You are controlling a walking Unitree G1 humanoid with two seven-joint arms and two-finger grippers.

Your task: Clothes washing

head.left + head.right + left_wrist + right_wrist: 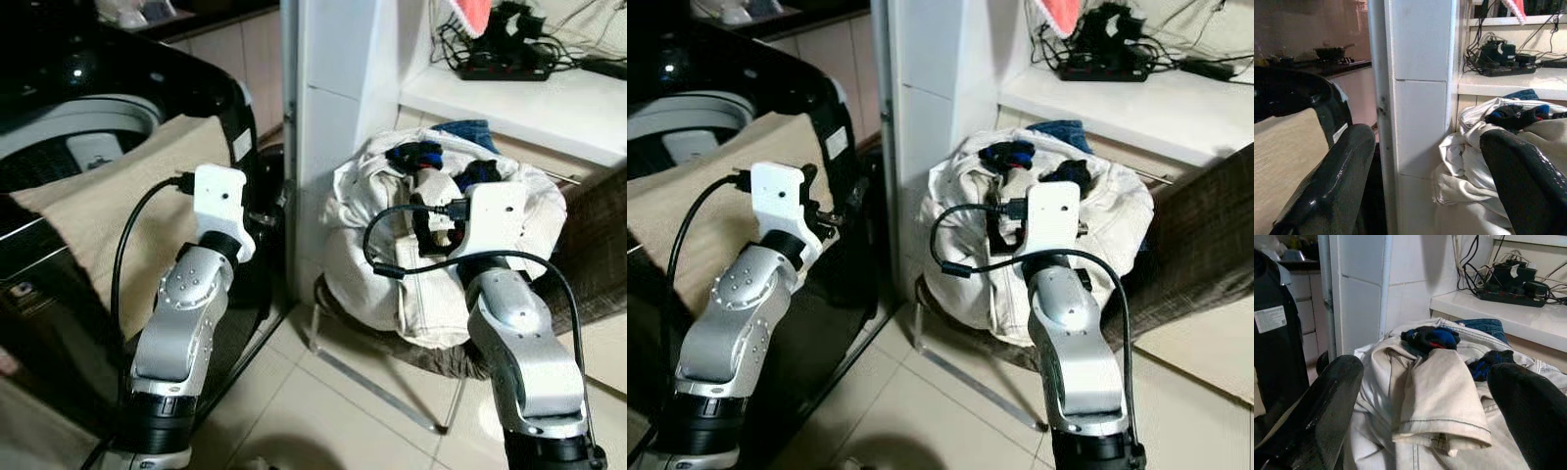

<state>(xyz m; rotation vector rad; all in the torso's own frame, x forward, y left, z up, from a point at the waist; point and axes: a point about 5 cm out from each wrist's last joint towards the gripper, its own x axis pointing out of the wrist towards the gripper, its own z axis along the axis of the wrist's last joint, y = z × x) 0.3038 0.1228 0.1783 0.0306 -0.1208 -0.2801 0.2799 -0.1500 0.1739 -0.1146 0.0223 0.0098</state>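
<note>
1. Ahead of the robot, a heap of pale clothes (431,264) sits piled on a low chair (392,348), with dark blue and black garments (1431,338) tucked on top.
2. At the left stands a black top-loading washing machine (211,98) with a beige cloth (108,206) draped over its rim.
3. Between the machine and the heap rises a white tiled pillar (333,117).
4. From the left wrist camera, the left gripper (1425,196) has its fingers (1332,191) spread apart, empty, framing the pillar.
5. From the right wrist camera, the right gripper (1420,416) is also spread wide and empty, just above a cream trouser leg (1442,391).
6. Beyond the heap, a white shelf (529,103) holds a power strip (505,69) with tangled cables; the left wrist camera alone shows a pan (1330,51) on a stove.
</note>
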